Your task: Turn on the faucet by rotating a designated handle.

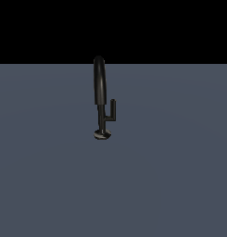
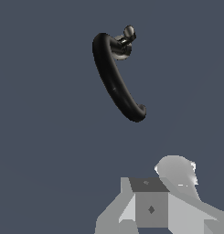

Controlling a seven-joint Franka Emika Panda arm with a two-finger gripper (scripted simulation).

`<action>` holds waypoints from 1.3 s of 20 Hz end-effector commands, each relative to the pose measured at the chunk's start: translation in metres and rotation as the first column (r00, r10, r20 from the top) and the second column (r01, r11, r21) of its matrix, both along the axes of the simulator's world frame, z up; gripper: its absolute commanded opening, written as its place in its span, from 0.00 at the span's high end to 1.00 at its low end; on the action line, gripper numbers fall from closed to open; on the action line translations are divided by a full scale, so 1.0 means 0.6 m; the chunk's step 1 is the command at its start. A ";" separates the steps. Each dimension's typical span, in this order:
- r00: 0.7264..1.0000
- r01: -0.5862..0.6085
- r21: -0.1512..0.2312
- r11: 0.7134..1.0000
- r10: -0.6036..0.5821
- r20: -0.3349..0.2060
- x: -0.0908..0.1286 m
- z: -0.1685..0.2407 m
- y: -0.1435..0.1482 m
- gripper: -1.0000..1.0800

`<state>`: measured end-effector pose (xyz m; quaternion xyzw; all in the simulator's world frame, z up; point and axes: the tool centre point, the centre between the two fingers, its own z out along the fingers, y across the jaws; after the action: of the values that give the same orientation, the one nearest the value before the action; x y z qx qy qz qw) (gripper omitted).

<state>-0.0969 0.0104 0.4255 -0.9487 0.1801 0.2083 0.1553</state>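
Outwardly, the exterior view shows only the faucet (image 1: pixel 100 92) standing alone at the frame's centre on the grey tabletop (image 1: pixel 179 185), its handle (image 1: pixel 112 111) branching toward the exterior view's right and turning upward as a thin peg, with no arm in sight. Seen from the wrist, the arched spout and handle (image 2: pixel 127 34) lie well apart from the grey tool (image 2: pixel 152 205), whose opening I cannot tell. My worry is that the descent meets the thick spout instead of that slender peg, since the two sit so close.
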 end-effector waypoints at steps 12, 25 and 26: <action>0.953 0.232 0.173 0.957 -0.188 -0.238 0.116 -0.096 -0.013 1.00; 0.800 0.500 0.284 0.818 -0.312 -0.512 0.212 -0.228 -0.027 1.00; 0.783 0.523 0.288 0.802 -0.318 -0.534 0.218 -0.240 -0.028 1.00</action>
<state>0.0280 -0.0054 0.2925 -0.7652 0.3635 0.4075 0.3408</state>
